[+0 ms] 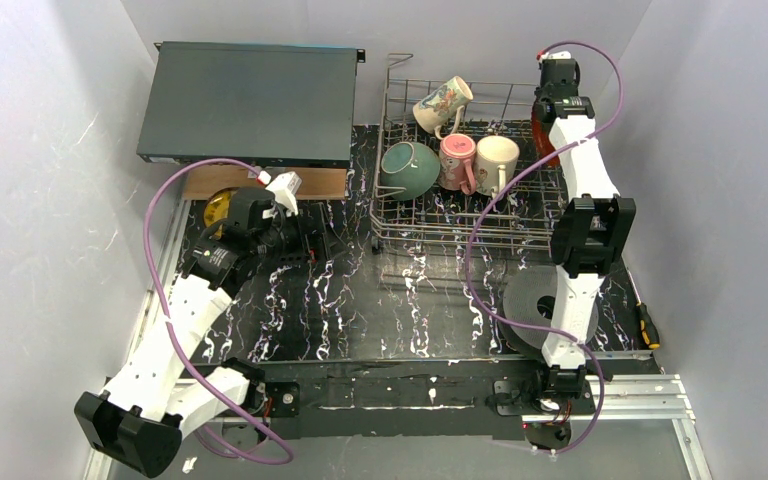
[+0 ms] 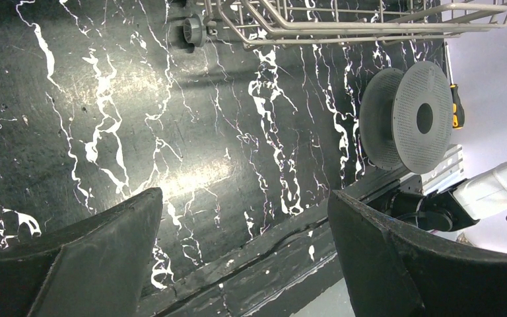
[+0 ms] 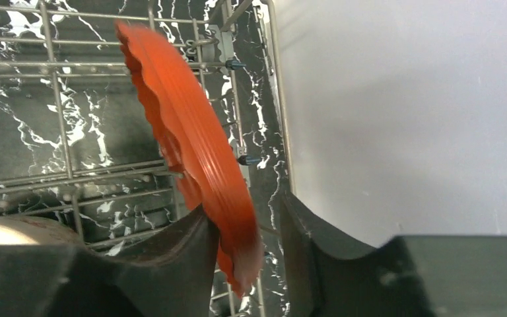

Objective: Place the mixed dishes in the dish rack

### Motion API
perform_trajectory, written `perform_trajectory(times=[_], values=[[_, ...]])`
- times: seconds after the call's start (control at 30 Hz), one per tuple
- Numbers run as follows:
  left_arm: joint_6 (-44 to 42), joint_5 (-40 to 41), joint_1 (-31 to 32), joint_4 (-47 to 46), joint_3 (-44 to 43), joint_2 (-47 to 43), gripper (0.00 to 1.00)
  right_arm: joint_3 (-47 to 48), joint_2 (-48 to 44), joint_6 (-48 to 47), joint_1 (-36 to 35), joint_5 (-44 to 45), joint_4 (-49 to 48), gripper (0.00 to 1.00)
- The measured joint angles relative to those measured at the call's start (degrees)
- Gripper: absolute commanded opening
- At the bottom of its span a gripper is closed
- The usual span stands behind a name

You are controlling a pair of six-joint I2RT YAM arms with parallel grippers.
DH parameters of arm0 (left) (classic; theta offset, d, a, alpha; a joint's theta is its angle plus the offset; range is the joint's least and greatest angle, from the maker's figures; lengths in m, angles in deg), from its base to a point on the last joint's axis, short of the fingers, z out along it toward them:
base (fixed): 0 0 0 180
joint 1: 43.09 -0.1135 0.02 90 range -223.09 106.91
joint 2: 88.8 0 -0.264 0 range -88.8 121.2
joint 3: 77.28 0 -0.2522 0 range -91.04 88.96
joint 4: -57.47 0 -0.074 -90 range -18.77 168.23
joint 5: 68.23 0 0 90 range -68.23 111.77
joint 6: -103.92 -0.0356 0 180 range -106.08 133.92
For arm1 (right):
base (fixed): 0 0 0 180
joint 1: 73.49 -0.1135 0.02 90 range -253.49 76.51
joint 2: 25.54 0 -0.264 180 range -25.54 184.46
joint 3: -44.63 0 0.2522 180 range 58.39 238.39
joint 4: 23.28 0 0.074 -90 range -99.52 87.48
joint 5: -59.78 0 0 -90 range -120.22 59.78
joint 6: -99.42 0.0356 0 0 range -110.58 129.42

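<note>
Top external view: biggest is the dish rack (image 1: 430, 232), under and around the right jaws and well off to the side of the left jaws. Next the dark box (image 1: 250, 100), beyond the left jaws and apart from them. A grey spool (image 2: 409, 119) lies on the table (image 2: 171, 99), out ahead of the left jaws to one side.

The red-orange plate (image 3: 185, 145) stands on edge between the fingers of the right gripper (image 3: 244, 231), inside the rack by its side wall and tilted over the wires. The jaws straddle the scalloped rim. One pad touches and a sliver of gap shows at the other, so they are parted, not clamped. The plate's lower edge is blurred.

The teal bowl (image 1: 408, 170), pink mug (image 1: 456, 160), white mug (image 1: 497, 160) and floral mug (image 1: 442, 103) are all in the rack, off to the side of the right jaws.

The small yellow dish (image 1: 218, 208) is on the table, back behind the left gripper (image 2: 244, 198), not between its jaws. Those jaws are spread wide over bare table.

Handling, as a guess: the plate is stiff, slick and chippable on wire, so hold it by the rim, edge-on. The yellow dish looks light and shallow. Pinch its rim, one finger inside and one under the lip.
</note>
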Motion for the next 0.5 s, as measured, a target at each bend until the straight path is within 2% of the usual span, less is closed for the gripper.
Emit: perform_trajectory(times=[0.03, 0.07, 0.1, 0.13, 0.17, 0.2, 0.3, 0.4, 0.5], values=[[0.02, 0.04, 0.00, 0.13, 0.00, 0.00, 0.95, 0.37, 0.28, 0.37, 0.00, -0.20, 0.35, 0.55], [0.07, 0.15, 0.00, 0.24, 0.00, 0.00, 0.95, 0.72, 0.37, 0.81, -0.02, -0.35, 0.57, 0.52], [0.11, 0.17, 0.00, 0.28, 0.00, -0.04, 0.95, 1.03, 0.39, 1.01, -0.02, -0.50, 0.74, 0.41], [0.24, 0.17, 0.00, 0.31, 0.00, -0.15, 0.95, 1.33, 0.39, 1.25, 0.00, -0.57, 0.79, 0.36], [0.28, 0.20, 0.00, 0.31, 0.00, -0.24, 0.95, 1.55, 0.37, 1.42, 0.00, -0.72, 0.74, 0.35], [0.50, 0.17, 0.00, 0.31, 0.00, -0.39, 0.95, 1.66, 0.37, 1.84, 0.00, -0.96, 0.66, 0.37], [0.92, 0.13, 0.00, 0.35, 0.00, -0.92, 0.95, 1.66, 0.35, 2.80, 0.00, -1.90, 0.79, 0.54], [1.33, 0.11, 0.00, 0.44, 0.00, -1.53, 0.95, 1.66, 0.35, 3.10, 0.00, -2.43, 0.79, 0.62], [1.77, 0.11, 0.00, 0.48, 0.00, -2.32, 0.95, 1.38, 0.35, 3.26, 0.00, -2.82, 0.74, 0.63]])
